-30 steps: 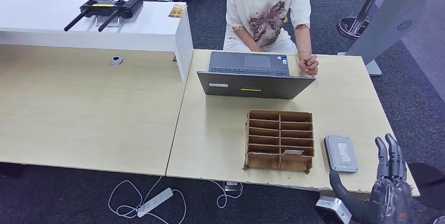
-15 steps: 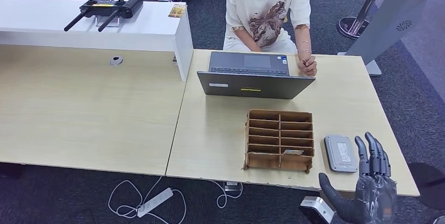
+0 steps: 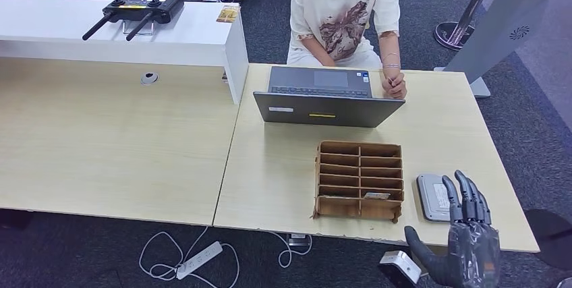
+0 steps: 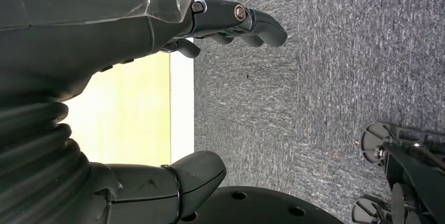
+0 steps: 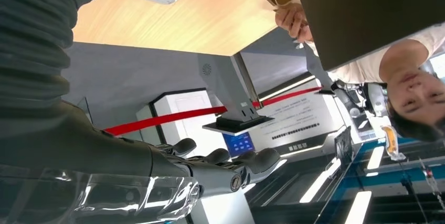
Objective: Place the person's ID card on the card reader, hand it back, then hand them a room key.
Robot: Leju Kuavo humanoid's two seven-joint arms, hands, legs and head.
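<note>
Reaching hand: the right hand [image 3: 467, 247] is raised at the near right corner of the table [image 3: 445, 126], fingers [image 3: 465, 197] straight and apart, thumb spread to the side, holding nothing.
Card reader: the flat grey card reader [image 3: 433, 197] lies near the front edge of the table, just right of the cardboard organizer [image 3: 359, 180]; the fingertips overlap its right edge in the head view, and I cannot tell if they touch it.
Card: one small card [image 3: 377, 195] lies in a front right slot of the organizer.
Left hand: the left hand [image 4: 157, 30] hangs over grey carpet beside a table edge, fingers loosely apart and empty.
Person: a person [image 3: 345, 11] in a white shirt sits behind an open laptop [image 3: 327, 99], one hand [image 3: 394, 84] on the table.
</note>
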